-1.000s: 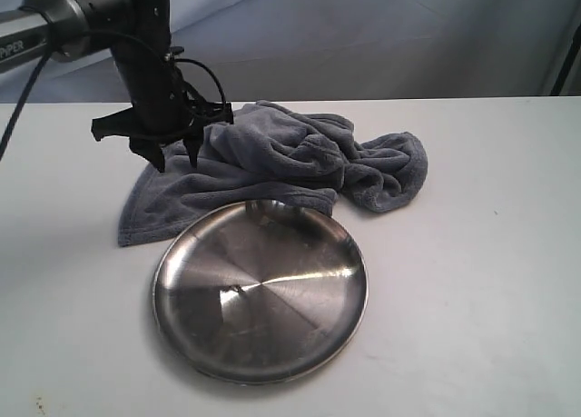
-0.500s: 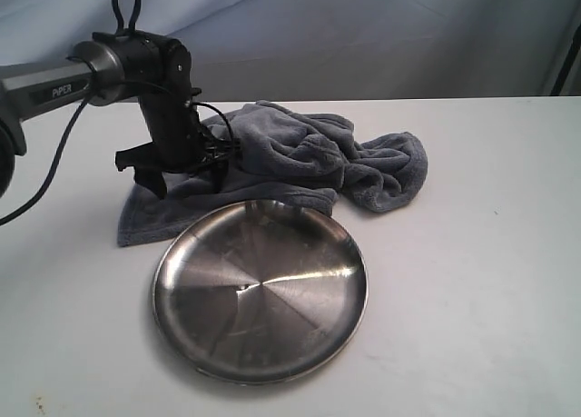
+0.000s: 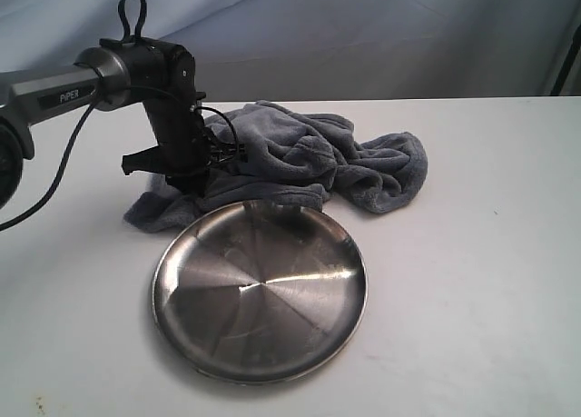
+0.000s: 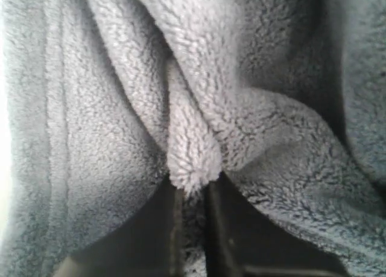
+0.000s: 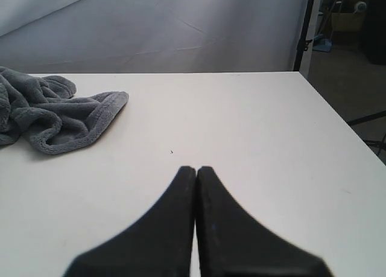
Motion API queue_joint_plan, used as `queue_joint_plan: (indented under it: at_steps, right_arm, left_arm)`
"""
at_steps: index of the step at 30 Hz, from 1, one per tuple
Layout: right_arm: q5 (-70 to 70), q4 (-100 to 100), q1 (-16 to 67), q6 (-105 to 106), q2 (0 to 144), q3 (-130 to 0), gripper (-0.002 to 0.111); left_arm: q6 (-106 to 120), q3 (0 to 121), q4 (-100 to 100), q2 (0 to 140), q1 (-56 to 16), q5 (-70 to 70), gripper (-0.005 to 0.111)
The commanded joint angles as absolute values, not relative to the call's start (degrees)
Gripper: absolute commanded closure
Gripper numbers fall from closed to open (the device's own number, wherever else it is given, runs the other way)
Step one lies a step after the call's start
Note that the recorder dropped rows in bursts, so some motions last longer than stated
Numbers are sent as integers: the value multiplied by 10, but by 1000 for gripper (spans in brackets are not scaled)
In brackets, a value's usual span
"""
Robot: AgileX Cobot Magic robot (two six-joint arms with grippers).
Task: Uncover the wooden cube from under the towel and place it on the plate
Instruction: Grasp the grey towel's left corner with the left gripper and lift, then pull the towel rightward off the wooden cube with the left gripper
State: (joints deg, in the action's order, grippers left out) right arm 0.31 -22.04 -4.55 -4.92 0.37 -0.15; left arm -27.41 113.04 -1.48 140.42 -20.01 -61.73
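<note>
So the left claw [image 4: 193,210] is clamped on a fold of the towel [image 3: 300,158]. The left wrist view shows a plump ridge of fleece squeezed between the two dark fingers, with barely any gap. It's got the towel's left end, just behind the far-left rim of the plate [image 3: 363,290].

No sign of the wooden cube anywhere. My guess is it's under the lumpy part of the towel, but I can't tell which lump. What matters for the next move is that the bulk of the cloth sits to the right of the left claw in the exterior view. The towel's long axis runs left to right across the table [image 3: 472,253], right behind the plate. I'd say peeling it up and off to one side is the way to go, rather than dragging it forward over the plate.

The right claw [image 5: 195,174] has its fingers pressed together on nothing, parked over bare table. It's well apart from the action and its camera only catches the towel's right end. So the left one is way nearer, though the right might be handier for grabbing the cube once it shows.

The only writing I can read is "PiPER" in white on the left arm [image 3: 68,96]. The plate and towel have no labels.
</note>
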Motion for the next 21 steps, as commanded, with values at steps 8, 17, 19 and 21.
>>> queue_joint_plan:
  at_steps: [8,17,19,21]
  right_arm:
    - [10,-223,-45,-51,0,0,105]
    - [10,-223,-45,-51,0,0,105]
    - [10,-223,-45,-51,0,0,105]
    - [10,-223,-45,-51,0,0,105]
  left_arm:
    - [-267,1129,-18,1359,-200,-615,107]
    - [-263,1129,-18,1270,-212,-588,107]
    - [-263,1129,-18,1244,-229,-561,107]
    - [-263,1129,-18,1218,-250,-519,107]
